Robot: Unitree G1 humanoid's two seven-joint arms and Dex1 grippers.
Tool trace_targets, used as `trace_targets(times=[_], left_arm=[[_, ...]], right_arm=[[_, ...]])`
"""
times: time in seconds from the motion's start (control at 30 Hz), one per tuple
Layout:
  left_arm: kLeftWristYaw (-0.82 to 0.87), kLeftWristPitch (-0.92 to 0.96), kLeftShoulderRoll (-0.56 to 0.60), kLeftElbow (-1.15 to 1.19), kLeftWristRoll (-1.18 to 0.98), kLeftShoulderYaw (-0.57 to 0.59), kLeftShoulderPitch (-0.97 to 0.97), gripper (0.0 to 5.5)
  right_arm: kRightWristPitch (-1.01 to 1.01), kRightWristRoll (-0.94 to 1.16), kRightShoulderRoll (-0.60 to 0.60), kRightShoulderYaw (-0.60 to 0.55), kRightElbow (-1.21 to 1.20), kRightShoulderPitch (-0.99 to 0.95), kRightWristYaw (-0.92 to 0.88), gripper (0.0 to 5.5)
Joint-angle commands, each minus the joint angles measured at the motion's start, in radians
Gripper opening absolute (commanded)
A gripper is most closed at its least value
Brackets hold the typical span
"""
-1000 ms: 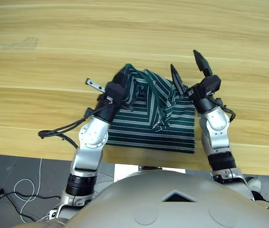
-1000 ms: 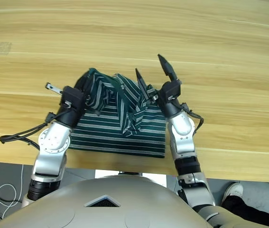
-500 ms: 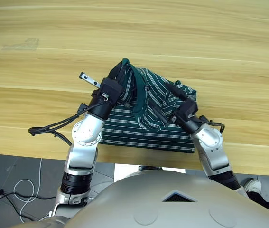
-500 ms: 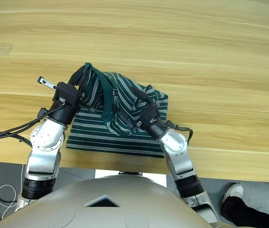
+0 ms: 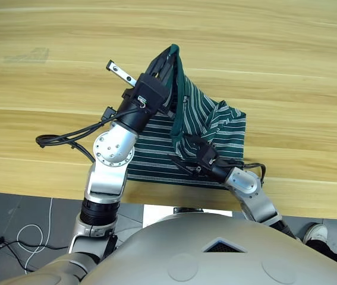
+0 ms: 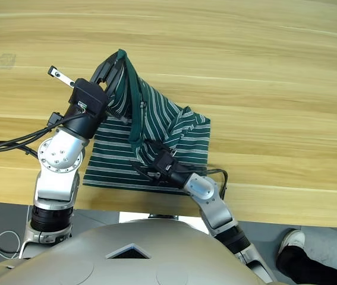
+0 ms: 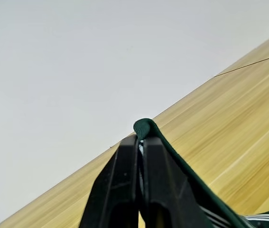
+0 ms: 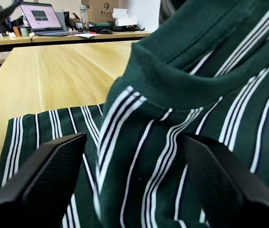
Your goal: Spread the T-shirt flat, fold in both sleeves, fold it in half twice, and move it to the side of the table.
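**Well up: one edge of the T-shirt is lifted, the rest lies on the table**

Right now the T-shirt (image 5: 213, 133) sits at the near edge of the table (image 5: 275, 59), roughly in the middle of my view. Its lower part lies flat on the wood and one edge is pulled up towards the far left. The table is pale wood with long plank lines running left to right. Beyond its near edge I see grey floor with loose cables (image 5: 34, 234) at the near left. The right wrist view looks across the tabletop to another desk (image 8: 77, 37) carrying an open laptop (image 8: 40, 18) and some small items I can't make out.

The shirt is dark green with thin white stripes and a plain dark green ribbed band along the raised edge. The lifted cloth forms a steep tent with deep creases, and the flat part shows a straight near hem.

My left gripper (image 7: 140, 142) is raised above the table on the shirt's far left side, fingers pinched tight on that ribbed band. My right gripper (image 8: 133, 140) is low at the shirt's near edge, forearm angled in from the near right. Its fingers are spread wide on either side of a hanging fold, and I can't tell whether they touch it.
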Motion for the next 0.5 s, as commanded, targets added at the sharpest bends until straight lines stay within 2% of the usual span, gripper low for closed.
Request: trace_targets(times=[0.03, 0.1, 0.17, 0.5], left_arm=[[-0.009, 0.004, -0.005, 0.009, 0.017, -0.028, -0.021, 0.02], [-0.006, 0.001, -0.004, 0.014, 0.018, -0.029, -0.017, 0.02], [-0.003, 0.001, -0.002, 0.017, 0.019, -0.023, -0.013, 0.0], [0.004, -0.003, 0.013, 0.027, 0.012, 0.001, 0.001, 0.0]], right_arm=[[-0.007, -0.028, 0.011, 0.009, 0.015, -0.008, -0.02, 3.69], [-0.015, -0.037, 0.012, 0.009, 0.017, -0.011, -0.027, 3.69], [-0.019, -0.041, 0.013, 0.004, 0.017, -0.014, -0.032, 3.38], [-0.049, -0.062, 0.009, 0.005, 0.029, -0.025, -0.044, 1.43]])
